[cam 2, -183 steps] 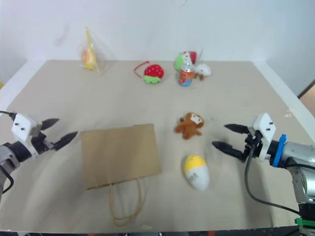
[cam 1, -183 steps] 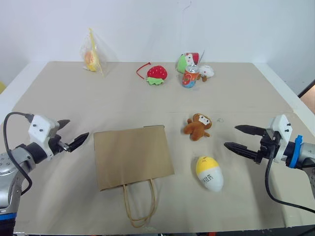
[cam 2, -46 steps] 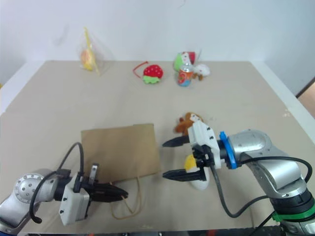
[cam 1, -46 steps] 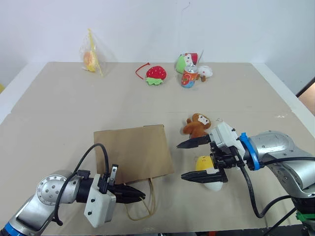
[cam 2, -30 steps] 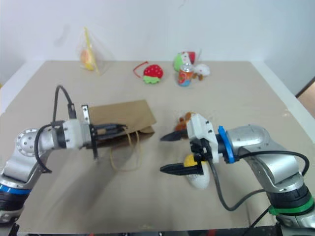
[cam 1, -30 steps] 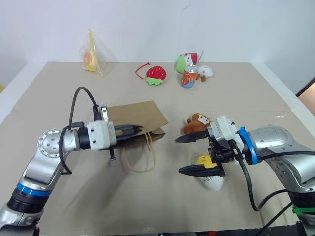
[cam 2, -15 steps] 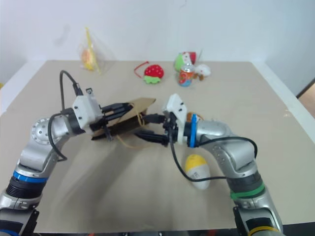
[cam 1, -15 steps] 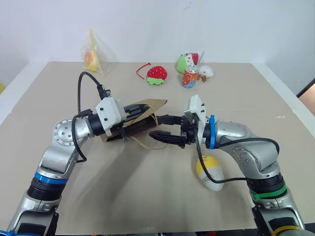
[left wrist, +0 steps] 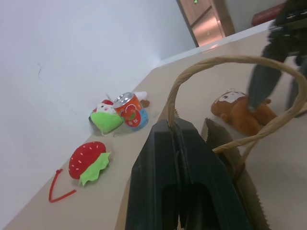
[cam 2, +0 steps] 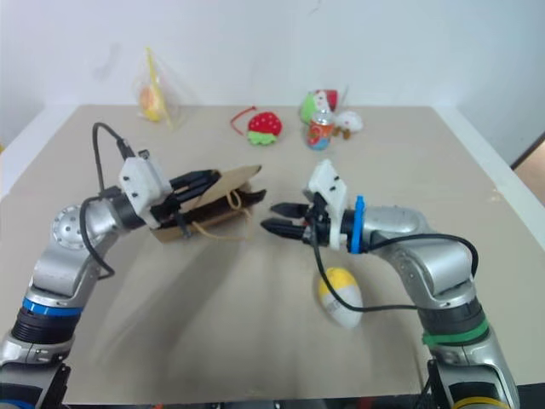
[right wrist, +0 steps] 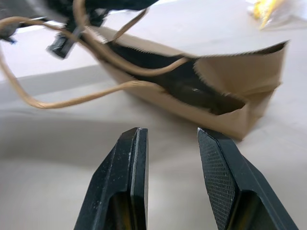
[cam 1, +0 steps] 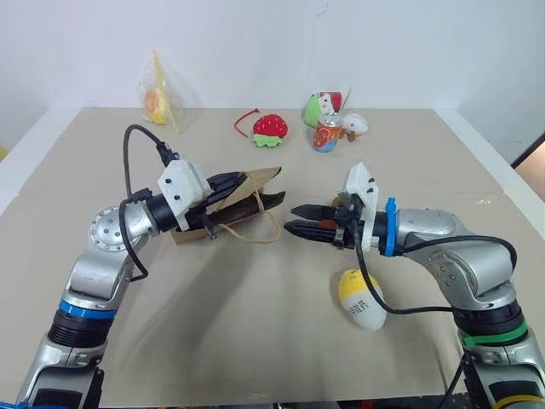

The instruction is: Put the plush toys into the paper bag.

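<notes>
Left tool [cam 1: 271, 201] clamped shut on the upper edge of the paper bag [cam 1: 223, 204], at the base of one cord handle [left wrist: 225, 67]; bag held lifted and tilted near the middle of the surface [cam 1: 255, 341], mouth turned toward the right arm, slightly gaping with a dark interior visible in the right wrist view. Second handle loop [cam 1: 255, 232] drooping below the mouth.

Right tool [cam 1: 294, 219] level, pointing at the bag's mouth from just beside it, fingers [right wrist: 132, 167] partly apart and holding nothing; small gap between fingertips and the bag's edge.

Monkey plush [left wrist: 242, 112] lying on the surface behind the right tool, seen past the bag's handle in the left wrist view; mostly hidden by the right arm in the head views. Egg plush [cam 1: 361, 298], yellow top and white bottom, lying on the surface below the right forearm, nearer the front edge, apart from the bag.

Along the far edge: clear yellowish plastic bag [cam 1: 159, 98] at the left, strawberry plush [cam 1: 270, 129] with a red cord near the middle, then a small printed can [cam 1: 328, 133] beside a green-and-white toy [cam 1: 319, 106] and a small white toy [cam 1: 355, 123]. All well apart from both arms
</notes>
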Available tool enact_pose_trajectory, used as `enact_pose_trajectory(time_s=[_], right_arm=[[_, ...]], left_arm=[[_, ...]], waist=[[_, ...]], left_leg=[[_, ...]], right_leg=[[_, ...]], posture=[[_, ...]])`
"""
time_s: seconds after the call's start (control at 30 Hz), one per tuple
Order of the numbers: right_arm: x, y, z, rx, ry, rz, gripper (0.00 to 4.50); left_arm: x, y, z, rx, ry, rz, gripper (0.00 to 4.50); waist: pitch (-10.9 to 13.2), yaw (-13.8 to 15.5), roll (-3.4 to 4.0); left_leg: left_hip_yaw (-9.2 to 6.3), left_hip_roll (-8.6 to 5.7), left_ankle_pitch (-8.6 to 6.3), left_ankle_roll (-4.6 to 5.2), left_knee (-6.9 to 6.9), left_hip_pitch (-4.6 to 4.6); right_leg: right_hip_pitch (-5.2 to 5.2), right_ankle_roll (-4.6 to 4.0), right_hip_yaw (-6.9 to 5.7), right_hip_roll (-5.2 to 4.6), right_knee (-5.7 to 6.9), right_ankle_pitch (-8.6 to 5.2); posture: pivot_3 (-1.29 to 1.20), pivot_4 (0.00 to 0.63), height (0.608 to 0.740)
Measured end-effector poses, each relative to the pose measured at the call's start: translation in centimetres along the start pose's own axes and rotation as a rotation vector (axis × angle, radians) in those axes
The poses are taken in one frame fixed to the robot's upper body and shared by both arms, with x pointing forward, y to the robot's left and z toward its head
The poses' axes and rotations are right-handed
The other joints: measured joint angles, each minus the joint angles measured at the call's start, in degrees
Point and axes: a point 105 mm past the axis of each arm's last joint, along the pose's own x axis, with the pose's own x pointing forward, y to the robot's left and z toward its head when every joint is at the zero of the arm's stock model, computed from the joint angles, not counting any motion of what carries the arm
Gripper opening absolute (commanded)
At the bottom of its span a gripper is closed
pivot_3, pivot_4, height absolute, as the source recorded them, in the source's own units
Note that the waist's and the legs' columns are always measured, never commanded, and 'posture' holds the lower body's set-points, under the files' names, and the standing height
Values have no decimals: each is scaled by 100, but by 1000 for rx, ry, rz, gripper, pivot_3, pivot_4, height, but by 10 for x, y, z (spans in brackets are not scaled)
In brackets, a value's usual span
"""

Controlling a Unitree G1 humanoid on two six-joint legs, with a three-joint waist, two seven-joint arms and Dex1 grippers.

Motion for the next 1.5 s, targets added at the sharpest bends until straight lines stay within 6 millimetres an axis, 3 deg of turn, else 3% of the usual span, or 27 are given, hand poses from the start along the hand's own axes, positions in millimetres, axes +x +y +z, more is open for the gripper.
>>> enact_pose_trajectory(time_s=[0.1,0.27,0.3,0.47,0.67,0.8,0.93,0.97,1.03,1.3,1.4,1.5], right_arm=[[13,8,2,7,-26,38,1833],[18,10,10,-10,-51,52,217],[19,9,15,-26,-59,53,100],[15,8,22,-85,-54,67,100],[-16,6,2,-153,104,139,100],[-19,9,4,-156,97,180,100],[-7,15,26,-165,13,216,100],[3,23,42,-189,-51,239,100],[6,27,49,-195,-75,244,100],[33,33,49,-165,-132,206,100],[53,30,43,-133,-137,143,100],[56,29,43,-134,-139,127,100]], left_arm=[[2,-1,1,-17,-6,1,0],[2,-2,4,-12,-12,-3,0],[2,-3,5,-9,-15,-4,0],[-1,-7,3,-16,-6,-8,0],[-3,-10,2,-13,8,-18,0],[-3,-9,2,-13,10,-19,0],[-3,-10,2,-15,14,-19,0],[-2,-10,2,-18,11,-20,0],[-3,-11,1,-18,16,-19,0],[-2,-11,-2,-33,31,4,0],[0,-10,0,-54,30,38,0],[1,-10,-1,-74,35,56,0]], waist=[[0,-12,0],[0,-9,0],[0,-7,0],[0,-5,0],[0,7,0],[0,-10,0],[0,-43,0],[0,-59,0],[0,-55,0],[0,-53,-1],[0,-56,-1],[0,-56,-1]], left_leg=[[0,2,0,0,0,0],[1,-1,0,0,0,-2],[4,-7,0,0,0,-2],[5,-13,0,0,0,-4],[2,-11,0,1,0,-3],[2,-7,0,1,-1,-1],[2,2,0,0,-1,1],[1,7,0,0,0,1],[-5,8,0,-1,-2,-1],[6,-7,1,-1,-1,-5],[4,-4,1,-1,-2,-5],[4,-5,1,-1,-2,-6]], right_leg=[[-2,-1,0,1,1,1],[-1,-1,-2,0,0,1],[-2,0,1,-1,0,0],[-2,1,2,-5,-1,0],[-2,2,0,-11,-3,-1],[-1,1,1,-8,-3,-1],[-2,-3,2,1,-1,2],[-3,-5,1,4,0,3],[-1,-8,-7,3,-1,1],[-6,-3,3,-15,-1,2],[-6,-4,1,-12,-1,2],[-7,-4,1,-13,-1,2]], posture=[[0,150,740],[0,150,740],[0,150,740],[0,150,740],[0,150,740],[0,150,740],[0,150,740],[0,150,740],[0,150,740],[0,150,740],[0,150,740],[0,150,740]])
